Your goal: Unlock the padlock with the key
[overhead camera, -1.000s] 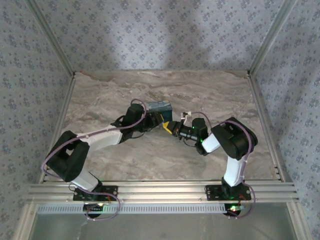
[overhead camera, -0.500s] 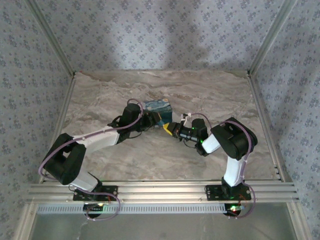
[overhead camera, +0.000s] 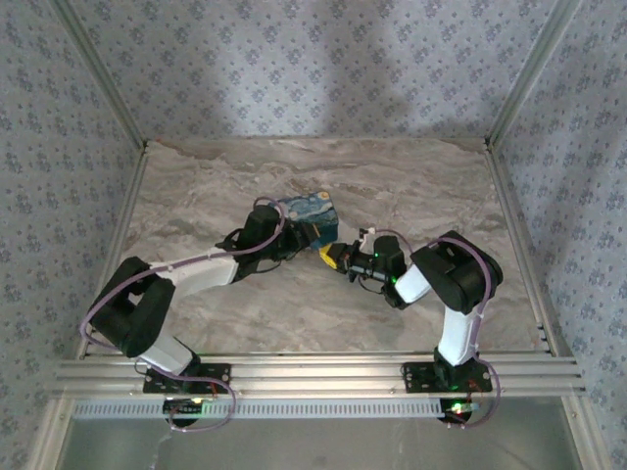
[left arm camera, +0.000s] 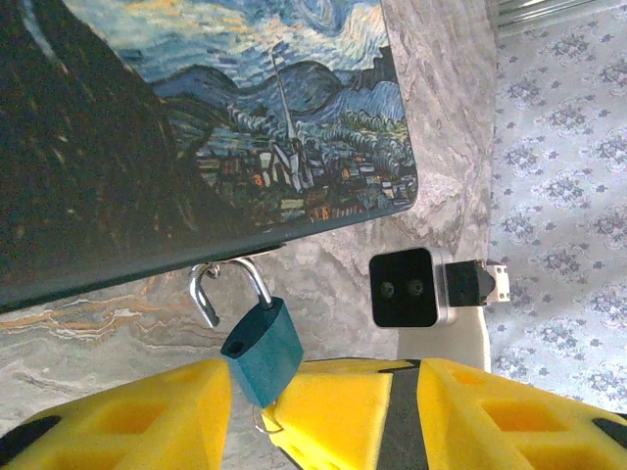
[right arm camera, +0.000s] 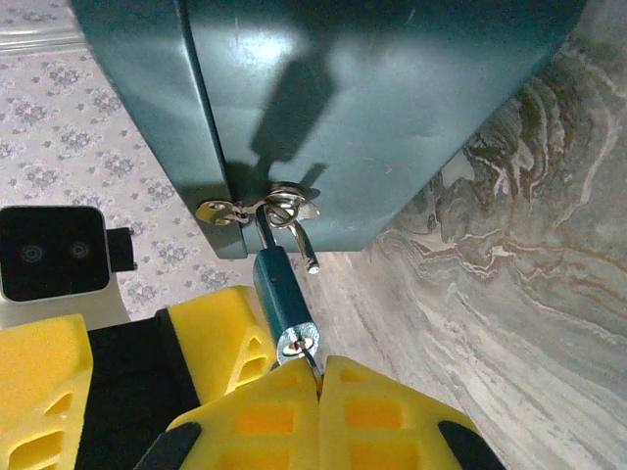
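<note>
Box is sitting mid-bench, just ahead of the left tool. Padlock is hanging by its shackle from the hasp on the box edge facing the tools. Key is sticking in the padlock's bottom end, pinched in the right tool, which is lying to the right of the left tool. Left tool's fingers are standing apart, padlock between them.

top view's soft and evenly lit, dim patches on the wall up top. right wrist: glare and a dark shadow on the box. left wrist: padlock sharp, bottom foam softer.
</note>
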You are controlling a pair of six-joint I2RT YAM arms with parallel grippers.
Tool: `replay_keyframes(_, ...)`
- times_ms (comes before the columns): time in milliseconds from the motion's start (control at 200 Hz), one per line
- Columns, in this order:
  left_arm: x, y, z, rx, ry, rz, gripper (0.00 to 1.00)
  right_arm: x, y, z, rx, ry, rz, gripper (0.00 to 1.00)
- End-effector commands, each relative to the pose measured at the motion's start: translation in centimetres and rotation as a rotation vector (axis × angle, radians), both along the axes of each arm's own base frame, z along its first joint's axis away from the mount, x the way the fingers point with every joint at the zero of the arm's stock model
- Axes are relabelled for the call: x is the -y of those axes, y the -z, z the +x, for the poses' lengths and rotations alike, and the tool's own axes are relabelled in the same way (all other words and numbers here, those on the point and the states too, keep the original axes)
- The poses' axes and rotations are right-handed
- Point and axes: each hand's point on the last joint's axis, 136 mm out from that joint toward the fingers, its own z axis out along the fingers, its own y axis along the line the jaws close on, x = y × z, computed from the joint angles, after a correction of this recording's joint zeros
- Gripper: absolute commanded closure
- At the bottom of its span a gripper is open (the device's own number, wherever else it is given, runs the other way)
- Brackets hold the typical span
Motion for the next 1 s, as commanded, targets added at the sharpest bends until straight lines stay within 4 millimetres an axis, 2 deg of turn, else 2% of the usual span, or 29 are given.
replay_keyframes(0, 0.4, 1.0, -0.6, -0.037, 0.002, -0.010, 0.47, 0.1, -0.4, 0.2, -0.004, 0.027, 0.025, 1.00)
replay_keyframes(200, 0.8, 2.6, -1.1, -0.087, 0.001, -0.002, 0.49, 0.3, 0.1, 0.2, -0.015, 0.037, 0.016, 1.00)
replay_keyframes(395, 1.4, 3.1, -1.0, -0.098, 0.009, -0.011, 0.53, 0.3, 0.1, 0.2, -0.020, 0.038, 0.020, 1.00)
replay_keyframes(874, 2.4, 3.3, -0.4, -0.096, 0.017, -0.030, 0.72, -0.1, 0.3, 0.0, -0.034, 0.026, 0.021, 1.00)
replay_keyframes(994, 2.4, 3.3, -0.3, -0.089, 0.013, -0.027, 0.80, -0.2, 0.4, -0.1, -0.032, 0.025, 0.018, 1.00)
